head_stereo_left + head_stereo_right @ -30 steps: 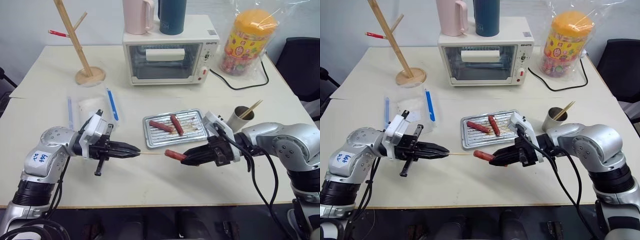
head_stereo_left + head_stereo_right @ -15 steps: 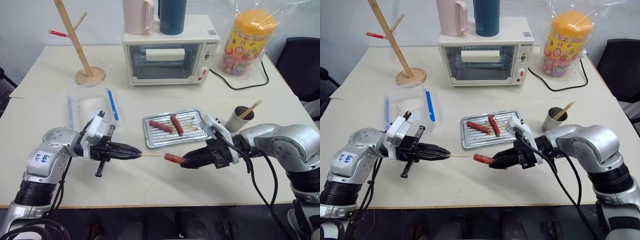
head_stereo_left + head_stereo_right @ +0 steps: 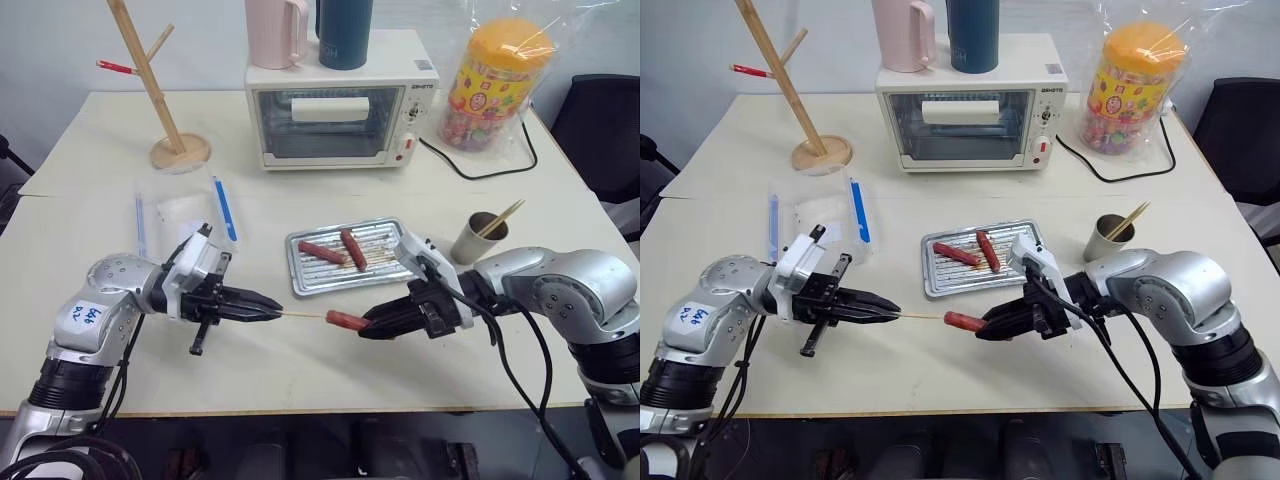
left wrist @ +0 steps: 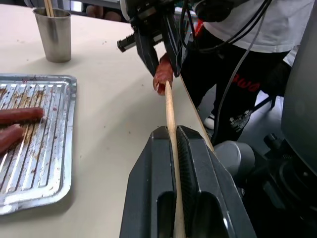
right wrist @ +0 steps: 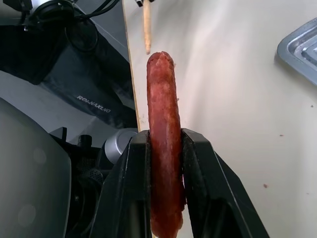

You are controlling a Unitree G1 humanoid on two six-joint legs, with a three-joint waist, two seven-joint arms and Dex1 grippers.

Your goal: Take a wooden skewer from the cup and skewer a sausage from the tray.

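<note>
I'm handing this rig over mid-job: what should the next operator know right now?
Left gripper: shut on the wooden skewer, held level, tip toward the sausage.
Right gripper: shut on that sausage, held above the table, in front of the tray.
Two sausages remain in the tray; the cup holds more skewers.
Done: skewer and sausage picked up.
Left: tip at the sausage's end, not yet pushed through.

handwritten "648" label (image 3: 85,316) on left arm, other lettering unreadable

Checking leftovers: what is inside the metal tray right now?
Two sausages lie on the ribbed bottom of the tray, toward its left side. Nothing covers the rest except brownish smears.
</note>
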